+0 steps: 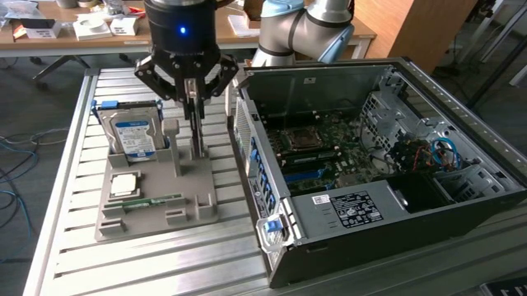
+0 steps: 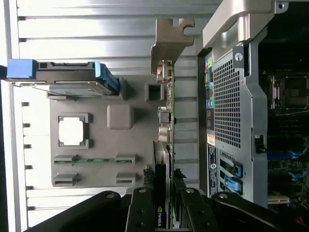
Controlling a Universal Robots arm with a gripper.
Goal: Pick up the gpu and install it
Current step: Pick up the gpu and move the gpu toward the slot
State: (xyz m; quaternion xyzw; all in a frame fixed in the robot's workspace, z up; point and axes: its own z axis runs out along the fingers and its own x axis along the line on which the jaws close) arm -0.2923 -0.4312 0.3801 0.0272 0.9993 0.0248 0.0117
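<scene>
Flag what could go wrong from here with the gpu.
1. The gripper holds the gpu by the end opposite its bracket, jaws closed on the thin edge; the long card could pivot or slip.
2. The bracket juts sideways and might catch the holder tray or the computer case close beside it.

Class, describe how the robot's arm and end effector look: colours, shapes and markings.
The arm has rounded silver-grey joints with pale blue caps. The end effector is black: a cylindrical body carrying a small glowing blue light, then angular linked bars with visible pivot pins, narrowing to two slim fingers.
</scene>
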